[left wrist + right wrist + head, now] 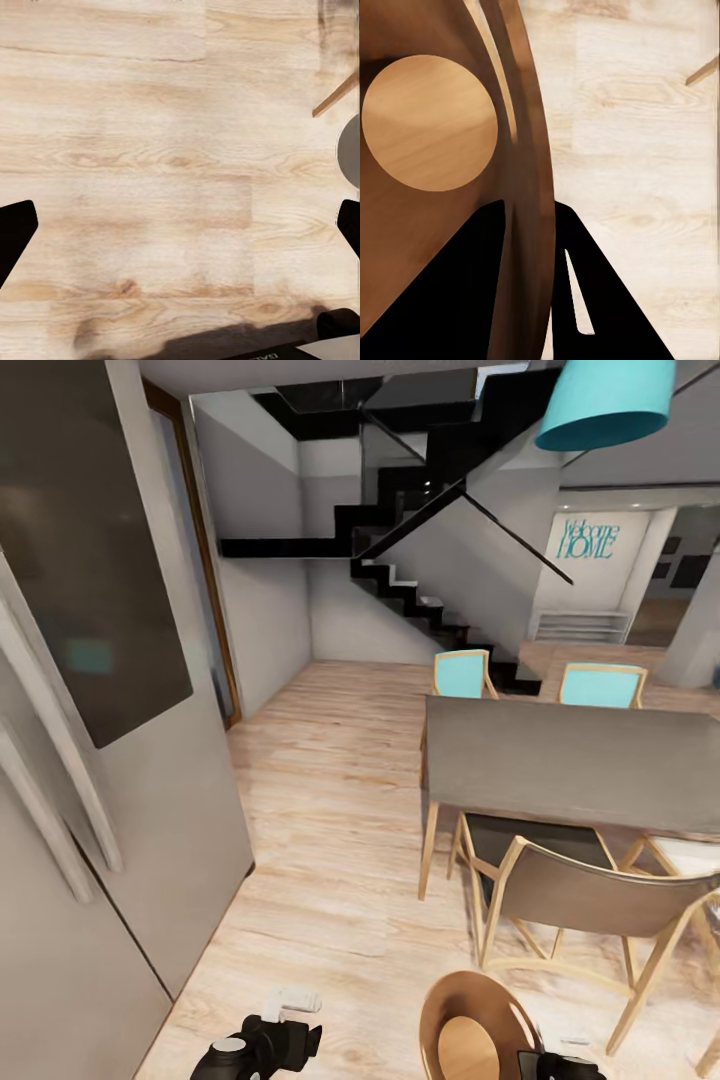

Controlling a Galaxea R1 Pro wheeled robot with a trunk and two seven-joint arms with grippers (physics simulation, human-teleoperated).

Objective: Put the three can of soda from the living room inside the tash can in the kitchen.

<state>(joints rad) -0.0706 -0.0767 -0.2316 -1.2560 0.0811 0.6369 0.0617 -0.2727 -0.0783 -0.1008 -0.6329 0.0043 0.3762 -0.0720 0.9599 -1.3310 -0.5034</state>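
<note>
Half facing a tall grey cabinet front with a dark glossy panel (100,610) along the left side, looking out over a pale plank wood floor (330,810).

Holding the black left gripper (262,1048) low over the near edge of that floor, just beside the cabinet's corner. Spreading its jaws wide in the left wrist view (180,225), clasping nothing, with bare planks lying between the two dark fingers (15,232).

Looking further back toward a black zigzag staircase (420,600) climbing against the far white wall.

Carrying the tash can (470,1030), a round glossy brown bin, low at the near edge of the floor, right of the left gripper and just beside a grey-backed wooden chair (590,905). Showing its round light-wood bottom (427,127) through the open mouth. Pinching the bin's wall at the rim with the black right gripper (555,1068), one finger inside and one outside, jaws closing tight on it (526,225). Being unable to tell whether the bin is touching the planks.

Passing a long grey dining table (570,760) on the right, with two turquoise-backed chairs (462,673) sitting at its far edge, a turquoise lampshade (605,400) hanging above, and turquoise wall lettering (588,540) showing beyond.
</note>
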